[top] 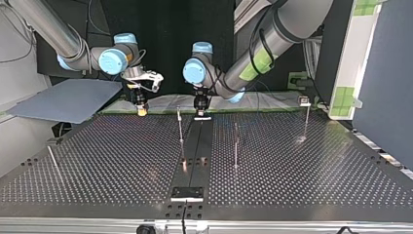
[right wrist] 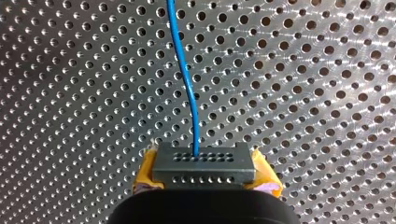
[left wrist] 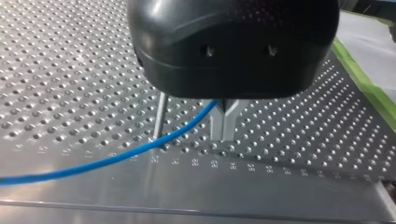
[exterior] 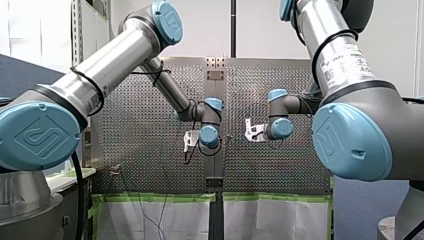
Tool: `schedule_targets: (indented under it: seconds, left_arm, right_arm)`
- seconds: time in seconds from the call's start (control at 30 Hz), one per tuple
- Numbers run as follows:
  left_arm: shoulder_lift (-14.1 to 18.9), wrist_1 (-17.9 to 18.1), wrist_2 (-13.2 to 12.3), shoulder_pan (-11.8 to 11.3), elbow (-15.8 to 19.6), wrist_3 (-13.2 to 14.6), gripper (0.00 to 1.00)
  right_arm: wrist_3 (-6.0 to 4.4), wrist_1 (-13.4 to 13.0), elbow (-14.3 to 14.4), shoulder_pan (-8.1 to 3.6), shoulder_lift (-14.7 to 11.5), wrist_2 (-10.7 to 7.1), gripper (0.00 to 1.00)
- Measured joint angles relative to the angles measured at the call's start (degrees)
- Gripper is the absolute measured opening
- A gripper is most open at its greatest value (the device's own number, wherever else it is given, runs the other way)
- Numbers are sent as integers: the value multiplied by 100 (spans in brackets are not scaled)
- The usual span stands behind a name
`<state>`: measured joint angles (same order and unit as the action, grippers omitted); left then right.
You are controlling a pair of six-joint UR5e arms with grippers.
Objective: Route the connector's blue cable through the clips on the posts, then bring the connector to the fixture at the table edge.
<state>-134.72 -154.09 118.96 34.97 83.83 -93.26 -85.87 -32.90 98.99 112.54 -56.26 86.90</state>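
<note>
Over at the top view's left, my right hand (top: 141, 109) is gripping the connector (right wrist: 204, 163) between closed yellow pads, and the blue cable (right wrist: 189, 88) is running straight ahead over the surface (left wrist: 70, 70). Further right, a thin post (top: 180, 129) is standing just beside my left hand (left wrist: 224, 122). Its metal fingers are shut, seemingly pinching the blue cable, so it is looking nearer for threading.
</note>
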Motion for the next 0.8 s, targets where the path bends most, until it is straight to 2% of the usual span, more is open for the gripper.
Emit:
schedule_targets:
  seconds: [0.57,0.8]
  left_arm:
    - [-49,-31,-26,-42,-393,-134,1]
    - [-55,-42,-158,-149,-430,-144,1]
  right_arm:
    - [-47,102,-205,-139,72,-66,0]
    - [-138,76,-274,-173,101,-118,0]
